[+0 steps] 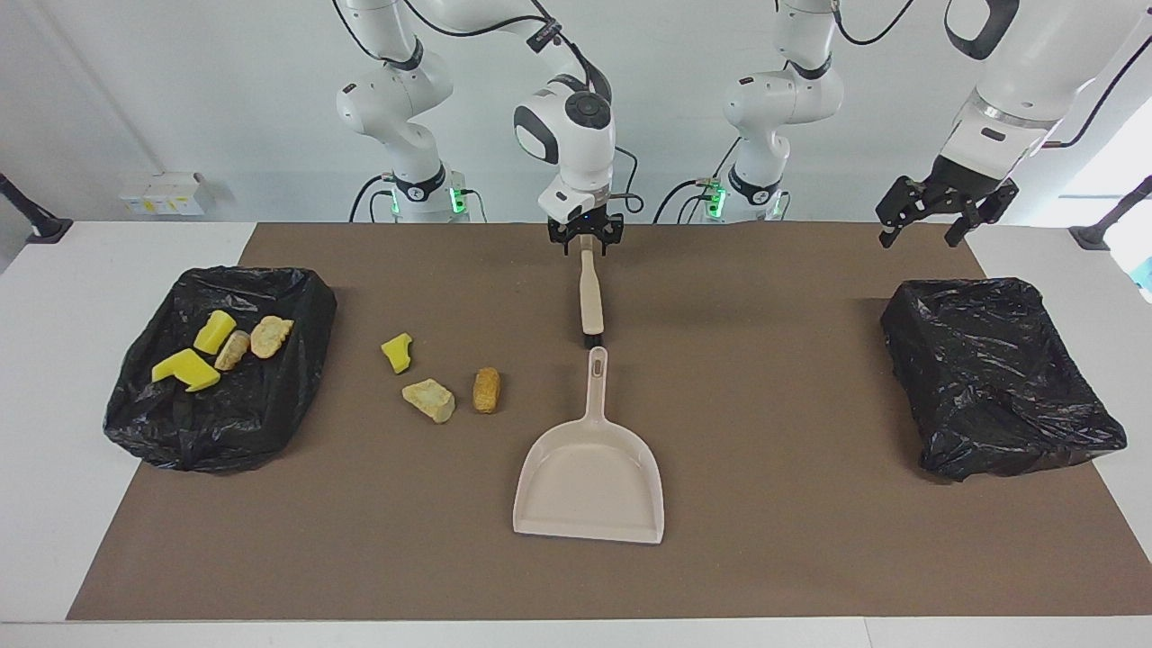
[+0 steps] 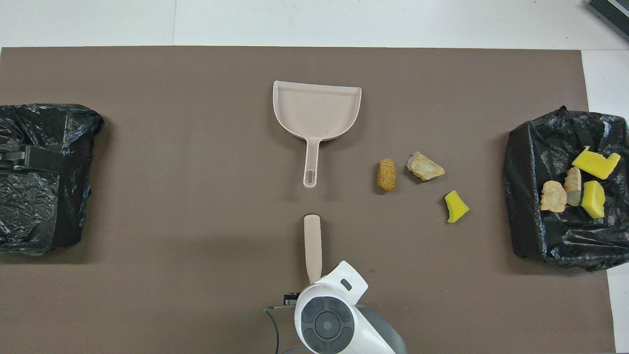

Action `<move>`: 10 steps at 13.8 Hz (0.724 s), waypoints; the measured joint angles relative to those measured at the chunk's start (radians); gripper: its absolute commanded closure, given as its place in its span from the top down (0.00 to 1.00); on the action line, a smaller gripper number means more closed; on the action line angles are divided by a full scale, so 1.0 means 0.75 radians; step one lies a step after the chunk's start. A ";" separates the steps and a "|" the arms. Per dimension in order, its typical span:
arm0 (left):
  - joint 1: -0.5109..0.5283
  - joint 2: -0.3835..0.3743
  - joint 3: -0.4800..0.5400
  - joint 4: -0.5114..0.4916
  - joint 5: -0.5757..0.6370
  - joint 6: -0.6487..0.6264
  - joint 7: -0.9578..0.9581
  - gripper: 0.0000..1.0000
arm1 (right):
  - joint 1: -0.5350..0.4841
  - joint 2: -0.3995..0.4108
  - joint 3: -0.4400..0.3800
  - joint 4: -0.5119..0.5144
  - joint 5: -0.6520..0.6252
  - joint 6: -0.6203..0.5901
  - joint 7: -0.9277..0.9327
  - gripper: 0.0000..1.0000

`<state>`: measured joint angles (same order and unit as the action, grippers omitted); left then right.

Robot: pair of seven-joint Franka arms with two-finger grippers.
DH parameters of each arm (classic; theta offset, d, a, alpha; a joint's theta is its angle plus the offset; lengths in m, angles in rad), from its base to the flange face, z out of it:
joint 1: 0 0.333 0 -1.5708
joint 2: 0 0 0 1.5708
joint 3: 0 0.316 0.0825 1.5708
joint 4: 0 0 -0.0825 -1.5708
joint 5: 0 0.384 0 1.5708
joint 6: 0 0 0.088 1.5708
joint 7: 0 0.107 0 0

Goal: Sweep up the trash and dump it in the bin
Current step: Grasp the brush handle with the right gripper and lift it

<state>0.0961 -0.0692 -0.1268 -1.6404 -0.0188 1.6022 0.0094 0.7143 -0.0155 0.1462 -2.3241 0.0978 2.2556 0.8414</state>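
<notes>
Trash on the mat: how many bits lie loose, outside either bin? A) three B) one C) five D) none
A: a yellow sponge chunk, a tan lump and an orange lump lie on the brown mat, four more sit in the bin.

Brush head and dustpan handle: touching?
Apart. The overhead view shows bare mat between the brush tip and the dustpan handle's end; the facing view shows a narrower gap.

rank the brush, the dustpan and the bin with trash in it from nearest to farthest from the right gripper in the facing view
1. Brush: the right gripper is at its handle end.
2. Dustpan: mid-table, farther from the robots than the brush.
3. Bin with trash: at the right arm's end of the table.
</notes>
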 measured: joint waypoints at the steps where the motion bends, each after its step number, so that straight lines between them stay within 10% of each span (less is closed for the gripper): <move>1: 0.000 0.000 0.000 0.000 0.000 0.000 0.000 1.00 | 0.000 0.000 0.000 -0.002 0.000 0.000 0.000 0.45; 4: 0.000 0.000 0.000 0.000 0.000 0.000 0.001 1.00 | 0.000 0.000 0.000 -0.005 0.000 0.000 0.000 0.00; 10: 0.000 0.000 0.000 0.000 0.000 0.000 0.003 1.00 | -0.005 -0.003 -0.006 0.061 0.000 -0.115 0.002 0.00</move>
<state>0.0961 -0.0692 -0.1265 -1.6404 -0.0188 1.6022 0.0116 0.7107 -0.0175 0.1417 -2.2785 0.0979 2.1695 0.8429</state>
